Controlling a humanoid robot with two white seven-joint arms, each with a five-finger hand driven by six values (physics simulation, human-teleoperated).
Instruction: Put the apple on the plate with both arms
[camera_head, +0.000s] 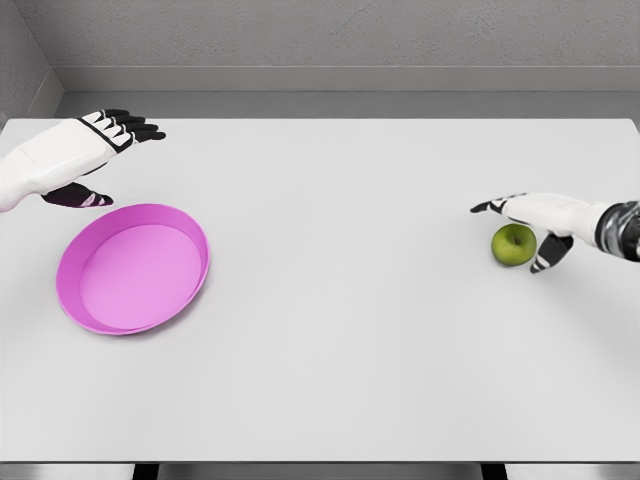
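At the far left, the left hand (100, 140) hovers over the white worktop (350, 300) just behind the plate (133, 267), fingers stretched out flat and holding nothing; it seems parked there to steady or receive at the plate once the fruit arrives. The plate, a shallow pink dish with a raised rim, sits on the left part of the worktop, well apart from the fruit.

Across a broad bare stretch, near the right edge, the apple (513, 244) rests on the worktop. It is small, round and green, with a dark dimple at the top. The right hand (535, 225) reaches in from the right, fingers spread above the apple and thumb below it, cupping without closing — apparently poised to grasp. Whether any finger touches the skin, I cannot tell.
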